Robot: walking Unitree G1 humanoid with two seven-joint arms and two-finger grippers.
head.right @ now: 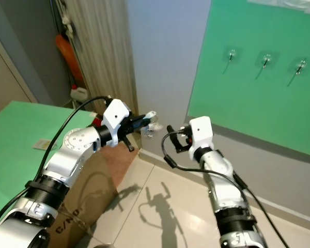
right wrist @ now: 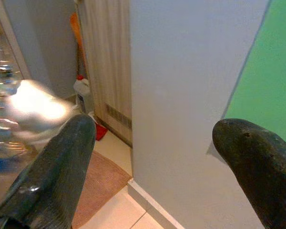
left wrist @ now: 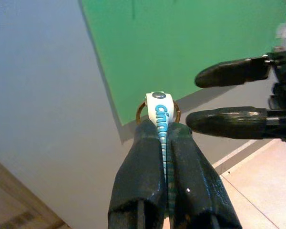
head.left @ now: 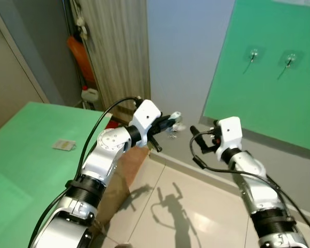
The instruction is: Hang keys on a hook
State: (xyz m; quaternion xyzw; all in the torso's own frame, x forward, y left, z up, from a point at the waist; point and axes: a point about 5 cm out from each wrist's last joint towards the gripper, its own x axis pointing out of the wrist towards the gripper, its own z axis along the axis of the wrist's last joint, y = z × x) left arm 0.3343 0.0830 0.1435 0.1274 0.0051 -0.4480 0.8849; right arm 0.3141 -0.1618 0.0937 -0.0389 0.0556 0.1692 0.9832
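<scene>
A green table [head.left: 20, 155] fills the robot's left side, with a small card-like item [head.left: 64, 145] lying flat on it, too small to identify. Beyond it, an orange object [head.left: 80, 57] and a white bottle [head.left: 91, 95] stand in the corner beside a ribbed wooden panel [head.left: 119, 51]. A brown cardboard box [head.left: 121, 181] sits on the tiled floor [head.left: 196, 206] under the left arm.

The left gripper [head.left: 168, 123] is raised at mid-scene with its fingers pinched tight on the keys [left wrist: 159, 107]: a white strap with blue lettering and a brass ring poke out past the fingertips, held in the air well short of the wall. Just to its right, the right gripper [head.left: 196, 145] hangs level with it, its two black fingers [left wrist: 229, 72] spread wide and holding nothing, close beside the keys without touching them.

Farther right, a green board [head.left: 268, 82] covers the grey wall [head.left: 186, 57], carrying a row of clear hooks [head.left: 253, 53], all bare. Open air separates the keys from the nearest hook.
</scene>
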